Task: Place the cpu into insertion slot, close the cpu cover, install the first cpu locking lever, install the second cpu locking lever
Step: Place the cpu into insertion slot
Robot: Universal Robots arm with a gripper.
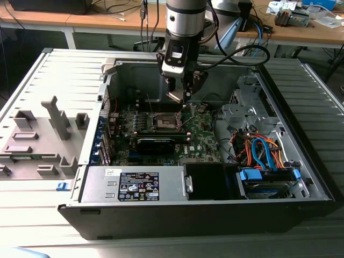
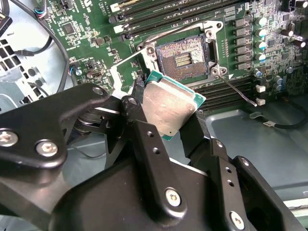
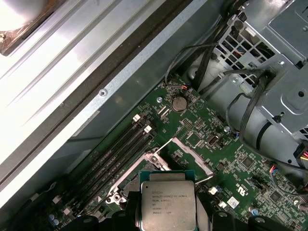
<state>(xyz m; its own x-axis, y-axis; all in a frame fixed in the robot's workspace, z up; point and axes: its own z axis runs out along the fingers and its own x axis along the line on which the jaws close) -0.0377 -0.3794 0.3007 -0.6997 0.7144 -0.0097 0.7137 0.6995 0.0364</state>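
My gripper (image 1: 178,97) hangs inside the open computer case, shut on the cpu (image 1: 174,97), which it carries tilted a little above the motherboard (image 1: 201,137). In both wrist views the cpu (image 2: 168,107) (image 3: 167,198) is a flat silvery square with a green edge, pinched between the black fingers (image 2: 139,120). The insertion slot (image 2: 185,57) (image 1: 165,123) lies open below and just beyond it, its dark pin field bare. The cpu cover (image 3: 190,155) (image 2: 126,72) stands swung up beside the slot. One thin locking lever (image 2: 237,90) sticks out free from the slot's corner.
Long black memory slots (image 2: 159,12) run beside the slot. A silver power supply (image 1: 134,185) sits at the case front, and a drive cage with blue and orange cables (image 1: 263,153) at the exterior view's right. A grey fixture (image 1: 43,134) lies outside the case.
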